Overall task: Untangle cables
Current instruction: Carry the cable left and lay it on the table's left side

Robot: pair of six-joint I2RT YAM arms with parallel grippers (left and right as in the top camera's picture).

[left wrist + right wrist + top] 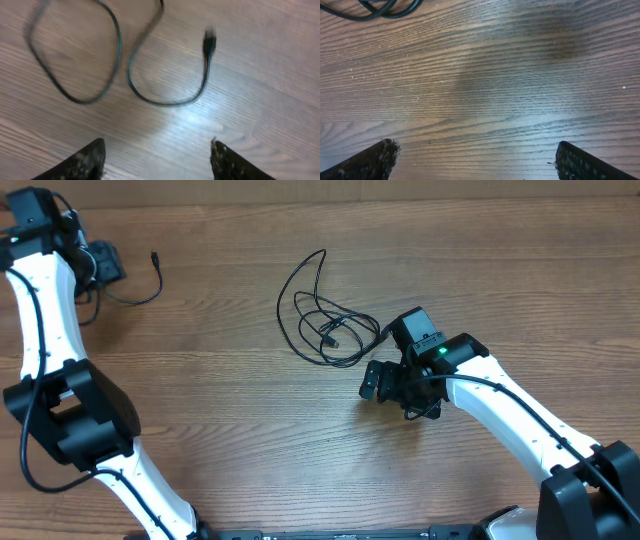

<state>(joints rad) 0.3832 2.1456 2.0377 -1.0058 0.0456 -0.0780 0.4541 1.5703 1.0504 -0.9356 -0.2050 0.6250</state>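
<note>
One thin black cord with a small plug (208, 42) lies loose near the far left corner of the brown wooden desk (250, 440), just ahead of the left pincer (157, 150) — its fingers stand apart with nothing between them. The other thin black cables (325, 320) lie in overlapping loops mid-desk, toward the far edge. The right pincer (477, 155), spread wide and empty, hangs just beside them — best to pinch one outer strand near its plug and draw it slowly clear.
</note>
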